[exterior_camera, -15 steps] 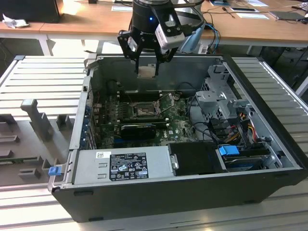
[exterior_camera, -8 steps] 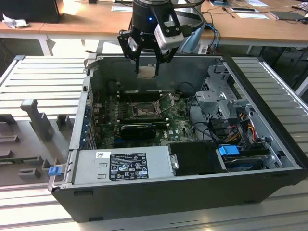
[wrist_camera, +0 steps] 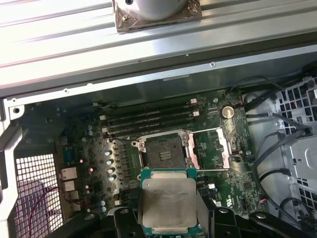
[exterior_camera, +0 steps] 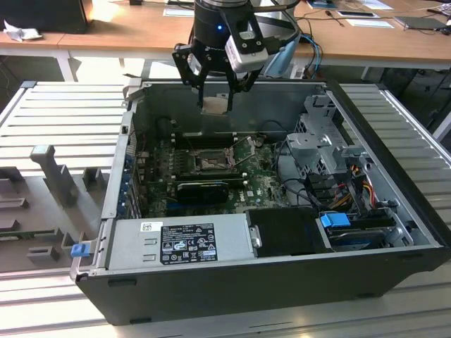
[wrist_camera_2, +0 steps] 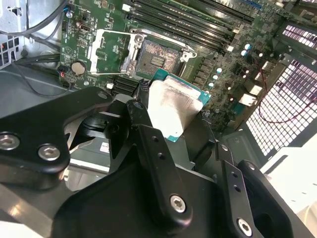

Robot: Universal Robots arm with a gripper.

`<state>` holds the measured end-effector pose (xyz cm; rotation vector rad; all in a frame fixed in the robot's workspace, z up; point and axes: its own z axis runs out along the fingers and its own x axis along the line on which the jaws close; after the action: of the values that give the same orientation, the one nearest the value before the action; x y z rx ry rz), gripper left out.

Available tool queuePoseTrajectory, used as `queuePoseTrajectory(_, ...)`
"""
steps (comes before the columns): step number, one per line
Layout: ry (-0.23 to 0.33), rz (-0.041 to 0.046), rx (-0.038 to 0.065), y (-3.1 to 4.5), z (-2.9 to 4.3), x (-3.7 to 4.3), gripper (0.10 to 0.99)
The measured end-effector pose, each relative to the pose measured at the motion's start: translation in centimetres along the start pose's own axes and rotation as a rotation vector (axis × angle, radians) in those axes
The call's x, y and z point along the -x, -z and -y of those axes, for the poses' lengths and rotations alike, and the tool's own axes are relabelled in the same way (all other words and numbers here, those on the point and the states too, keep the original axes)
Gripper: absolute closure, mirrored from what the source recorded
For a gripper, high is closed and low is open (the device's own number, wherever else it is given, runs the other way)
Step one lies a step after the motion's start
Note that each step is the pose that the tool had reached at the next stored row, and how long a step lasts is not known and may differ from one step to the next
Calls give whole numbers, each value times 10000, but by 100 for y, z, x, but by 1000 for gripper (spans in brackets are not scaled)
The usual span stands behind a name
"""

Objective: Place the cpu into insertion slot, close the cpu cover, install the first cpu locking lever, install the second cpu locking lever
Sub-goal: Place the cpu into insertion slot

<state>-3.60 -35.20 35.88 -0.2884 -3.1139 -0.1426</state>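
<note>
My gripper (exterior_camera: 215, 105) hangs above the open computer case, shut on the cpu (exterior_camera: 214, 105), a flat square chip with a pale silver top. In both wrist views the cpu (wrist_camera: 167, 201) (wrist_camera_2: 173, 111) sits between the black fingers (wrist_camera_2: 143, 129), held well above the board. Below it lies the insertion slot (wrist_camera: 163, 151) (wrist_camera_2: 156, 55) (exterior_camera: 211, 163), its dark contact field bare. The cpu cover (wrist_camera: 210, 148) (wrist_camera_2: 106, 49) is flipped open beside the slot. A thin wire lever (wrist_camera: 213, 170) lies along the open cover's edge.
The case wall (exterior_camera: 232, 98) rises just behind the gripper. Memory slots (wrist_camera: 148, 116) run beside the socket, and a black card (exterior_camera: 204, 189) lies in front of it. A power supply (exterior_camera: 183, 243) lies along the case's near edge, and a drive cage (exterior_camera: 324, 141) with cables fills the exterior view's right.
</note>
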Motion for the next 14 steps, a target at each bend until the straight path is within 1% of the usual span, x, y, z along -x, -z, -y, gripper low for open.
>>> queuePoseTrajectory(14,-171,16,3,0,0,0,557)
